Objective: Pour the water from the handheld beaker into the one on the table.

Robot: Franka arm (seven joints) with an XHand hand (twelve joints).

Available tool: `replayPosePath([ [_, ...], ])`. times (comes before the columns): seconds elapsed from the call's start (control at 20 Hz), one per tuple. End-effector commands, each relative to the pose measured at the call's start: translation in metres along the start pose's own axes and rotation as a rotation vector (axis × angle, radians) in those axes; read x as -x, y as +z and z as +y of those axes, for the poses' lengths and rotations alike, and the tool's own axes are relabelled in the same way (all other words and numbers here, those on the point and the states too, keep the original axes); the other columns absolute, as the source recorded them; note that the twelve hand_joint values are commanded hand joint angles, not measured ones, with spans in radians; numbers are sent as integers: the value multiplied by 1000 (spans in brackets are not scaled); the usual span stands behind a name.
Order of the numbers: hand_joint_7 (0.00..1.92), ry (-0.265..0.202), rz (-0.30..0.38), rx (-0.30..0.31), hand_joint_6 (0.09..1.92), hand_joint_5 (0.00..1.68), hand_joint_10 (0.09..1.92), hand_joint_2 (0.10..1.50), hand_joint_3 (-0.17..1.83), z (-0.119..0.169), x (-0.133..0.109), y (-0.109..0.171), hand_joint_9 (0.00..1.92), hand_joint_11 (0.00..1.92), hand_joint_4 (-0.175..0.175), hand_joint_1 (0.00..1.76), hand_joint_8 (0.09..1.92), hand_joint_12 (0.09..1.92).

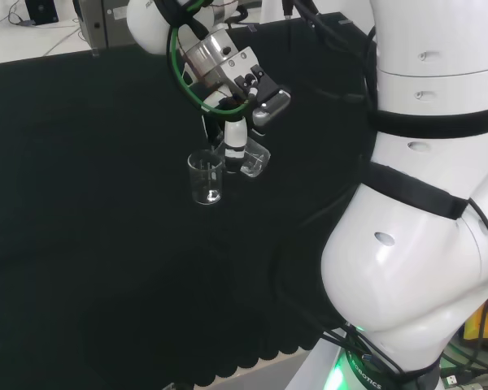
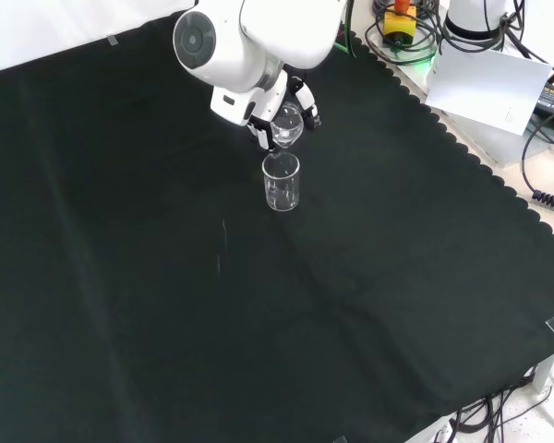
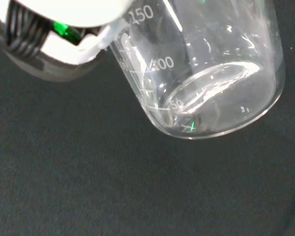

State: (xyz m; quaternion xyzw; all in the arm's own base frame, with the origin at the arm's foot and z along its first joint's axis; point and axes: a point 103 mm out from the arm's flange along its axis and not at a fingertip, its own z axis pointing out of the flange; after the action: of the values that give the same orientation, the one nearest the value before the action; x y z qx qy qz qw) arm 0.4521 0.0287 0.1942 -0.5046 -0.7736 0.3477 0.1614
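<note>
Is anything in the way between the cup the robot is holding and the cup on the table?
No, nothing visible is. The held beaker hangs tilted in the hand, right beside and above the open top of the table beaker.

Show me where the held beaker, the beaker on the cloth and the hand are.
held beaker (image 1: 254, 160), head view, on its tilted glass wall.
beaker on the cloth (image 2: 282, 187), front view, on its side wall.
hand (image 1: 236, 140), head view, on a white finger.

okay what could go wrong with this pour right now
The robot hand holds its beaker tilted beside the table beaker, not clearly over its mouth, so water might land on the cloth. The two glasses look very close in the front view, so a further tilt could knock the standing one.
</note>
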Motion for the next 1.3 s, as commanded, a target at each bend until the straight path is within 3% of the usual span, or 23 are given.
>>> replayPosePath([
  [0.05, 1634, 15, -34, -43, 681, 1248, 87, 719, 559, 3, -3, -3, 1838, 1677, 126, 1132, 476, 449],
  [0.65, 1618, 55, -64, -87, 709, 1232, 87, 728, 554, -4, 9, -12, 1839, 1678, 136, 1126, 511, 451],
  [1.3, 1615, 87, -115, -167, 712, 1231, 87, 728, 556, 3, 1, -17, 1840, 1679, 135, 1126, 520, 452],
])
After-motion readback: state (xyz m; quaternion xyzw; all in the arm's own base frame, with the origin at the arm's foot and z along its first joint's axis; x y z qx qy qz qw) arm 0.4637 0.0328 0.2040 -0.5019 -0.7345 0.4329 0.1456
